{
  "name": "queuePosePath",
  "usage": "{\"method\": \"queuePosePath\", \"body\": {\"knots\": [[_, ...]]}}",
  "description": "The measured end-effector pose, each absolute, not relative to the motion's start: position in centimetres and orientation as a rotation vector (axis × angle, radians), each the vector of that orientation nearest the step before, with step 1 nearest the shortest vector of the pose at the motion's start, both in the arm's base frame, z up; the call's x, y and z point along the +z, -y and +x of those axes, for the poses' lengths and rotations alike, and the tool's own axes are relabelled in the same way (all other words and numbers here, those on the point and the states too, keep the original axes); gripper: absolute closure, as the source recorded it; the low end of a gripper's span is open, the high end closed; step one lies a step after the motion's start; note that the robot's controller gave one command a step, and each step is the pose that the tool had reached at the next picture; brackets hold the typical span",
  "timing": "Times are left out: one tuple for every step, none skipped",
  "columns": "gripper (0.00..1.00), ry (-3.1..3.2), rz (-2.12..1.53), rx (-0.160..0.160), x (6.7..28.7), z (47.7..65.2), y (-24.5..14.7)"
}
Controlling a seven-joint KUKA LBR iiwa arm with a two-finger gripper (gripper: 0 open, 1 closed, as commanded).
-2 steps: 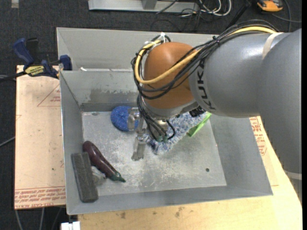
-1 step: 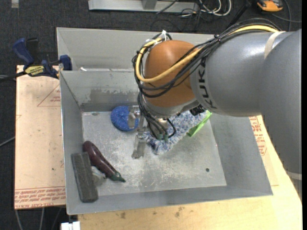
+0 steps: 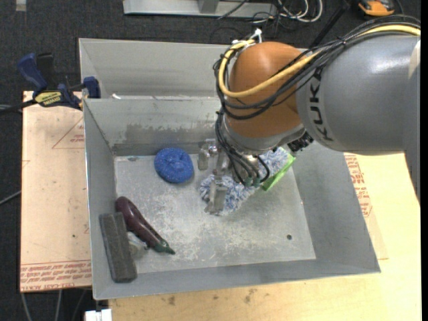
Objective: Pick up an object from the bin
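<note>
Overhead, your second-biggest shape is the arm [image 3: 364,92], coming in from the right with its orange cover [image 3: 261,79] and looped cables hanging over the middle of the bin [image 3: 267,236]. Biggest of all is that bin, grey metal, with most of its scuffed floor bare and only a few things spread about. Along the near-left side lies a long grey block [image 3: 117,247], and touching its inner edge is a purple eggplant [image 3: 137,223] with its green stem pointing toward the near wall. Toward the centre you have a crumpled blue-and-white cloth [image 3: 235,191] with a green strip [image 3: 281,171] sticking out on its right. Just left of the cloth, apart from it, sits a blue ball [image 3: 174,164]. Then there is the gripper [image 3: 214,194], low in the bin at the cloth's left edge and apparently in contact with it. You cannot tell from this angle whether it is open or closed, since the wrist and the cloth hide the tips. Judge the task as roughly midway. The reach into the bin looks done, and the cloth looks like the thing concerned. Nothing is lifted yet, because the cloth rests on the floor. What you have left is a confirmed grip and the lift clear of the bin. Loose fabric may slip, so watch that it comes up whole.
</note>
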State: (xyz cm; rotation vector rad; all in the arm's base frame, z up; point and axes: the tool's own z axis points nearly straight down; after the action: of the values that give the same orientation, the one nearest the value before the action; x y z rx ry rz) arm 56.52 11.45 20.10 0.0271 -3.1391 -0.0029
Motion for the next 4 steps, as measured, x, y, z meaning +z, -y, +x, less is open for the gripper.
{"method": "queuePosePath", "body": {"knots": [[0.0, 3.158, 0.064, -0.003, 18.2, 61.1, -9.9], [0.0, 3.143, 0.137, -0.001, 14.3, 60.5, -7.8], [1.0, 3.13, 0.28, -0.002, 13.6, 58.9, -1.4], [1.0, 3.13, 0.281, -0.003, 13.6, 58.9, -1.4]]}}
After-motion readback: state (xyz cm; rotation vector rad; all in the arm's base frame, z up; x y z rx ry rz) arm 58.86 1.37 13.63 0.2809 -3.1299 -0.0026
